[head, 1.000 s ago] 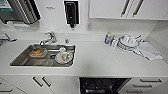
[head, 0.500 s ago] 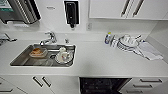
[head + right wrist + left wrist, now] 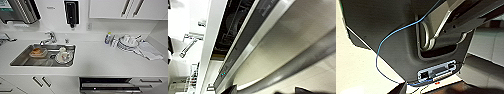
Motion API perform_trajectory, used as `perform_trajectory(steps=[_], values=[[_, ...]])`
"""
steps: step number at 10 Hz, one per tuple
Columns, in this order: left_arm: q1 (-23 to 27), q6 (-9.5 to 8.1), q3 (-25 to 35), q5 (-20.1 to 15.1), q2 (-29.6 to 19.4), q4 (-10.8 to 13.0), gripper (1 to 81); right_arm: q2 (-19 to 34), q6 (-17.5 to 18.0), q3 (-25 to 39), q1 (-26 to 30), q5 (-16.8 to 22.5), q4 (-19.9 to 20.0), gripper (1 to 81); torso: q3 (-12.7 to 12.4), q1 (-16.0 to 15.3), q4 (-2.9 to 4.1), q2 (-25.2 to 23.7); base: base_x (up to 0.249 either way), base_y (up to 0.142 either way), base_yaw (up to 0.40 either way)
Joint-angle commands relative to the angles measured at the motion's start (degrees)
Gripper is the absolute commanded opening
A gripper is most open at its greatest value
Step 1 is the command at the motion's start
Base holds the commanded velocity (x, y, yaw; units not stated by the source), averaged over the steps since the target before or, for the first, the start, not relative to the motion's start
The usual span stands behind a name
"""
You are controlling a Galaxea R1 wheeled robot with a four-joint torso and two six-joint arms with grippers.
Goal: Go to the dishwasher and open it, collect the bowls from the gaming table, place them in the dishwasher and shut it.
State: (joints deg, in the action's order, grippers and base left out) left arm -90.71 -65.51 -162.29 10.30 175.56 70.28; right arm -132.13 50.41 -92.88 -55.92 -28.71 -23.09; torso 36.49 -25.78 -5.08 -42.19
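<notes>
The dishwasher (image 3: pixel 107 86) sits under the white counter at the lower right of the head view, its door ajar with a dark gap behind the top edge. In the right wrist view its brushed steel front (image 3: pixel 288 32) tilts outward, showing the dark racked interior (image 3: pixel 233 25). The bar handle (image 3: pixel 298 66) runs right in front of my right gripper (image 3: pixel 266 90), whose two dark fingertips stand wide apart on either side of it. My left gripper (image 3: pixel 401 89) shows as one dark tip against the robot's own body. The bowls and the gaming table are out of view.
A steel sink (image 3: pixel 22 62) holds an orange dish and a white plate, with a tap (image 3: pixel 48 37) behind it. White dishes (image 3: pixel 127 42) and a cloth (image 3: pixel 150 51) lie on the counter at the right. White cabinet fronts (image 3: pixel 41 81) stand left of the dishwasher.
</notes>
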Motion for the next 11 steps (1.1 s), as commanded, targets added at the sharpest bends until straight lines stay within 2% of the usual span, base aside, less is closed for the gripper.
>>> perform_trajectory(steps=[1, 2, 5, 7, 11], values=[[-0.8, 0.3, 0.0, -2.4, 0.2, -0.6, 81.1, 1.4, 0.2, -0.6, -3.4, 0.5, -7.8, 81.1, 0.0, 0.0, 0.0, 0.0, 0.0, 0.0, 0.0], [-0.5, 0.3, 0.0, -2.3, 0.2, -0.8, 81.1, -0.3, 0.2, -6.1, -7.1, 2.0, -13.3, 81.1, 0.0, 0.0, 0.0, 0.0, 0.0, 0.0, 0.0], [0.0, 0.3, -0.3, -1.9, 0.1, -1.7, 81.1, -5.1, 0.2, -20.8, -18.3, 0.7, -20.9, 81.1, 0.0, 0.0, 0.0, 0.0, 0.0, 0.0, 0.0], [0.4, 0.39, -0.4, -1.9, -0.1, -1.6, 81.1, -7.6, 0.3, -26.9, -22.2, -2.2, -23.7, 81.1, 0.0, 0.0, 0.0, 0.0, 0.0, 0.0, 0.0], [1.5, 0.39, -0.4, -2.1, -2.1, -1.5, 81.1, -10.1, 0.3, -32.8, -26.2, 0.3, -26.8, 81.1, 0.0, 0.0, 0.0, 0.0, 0.0, 0.0, 0.0]])
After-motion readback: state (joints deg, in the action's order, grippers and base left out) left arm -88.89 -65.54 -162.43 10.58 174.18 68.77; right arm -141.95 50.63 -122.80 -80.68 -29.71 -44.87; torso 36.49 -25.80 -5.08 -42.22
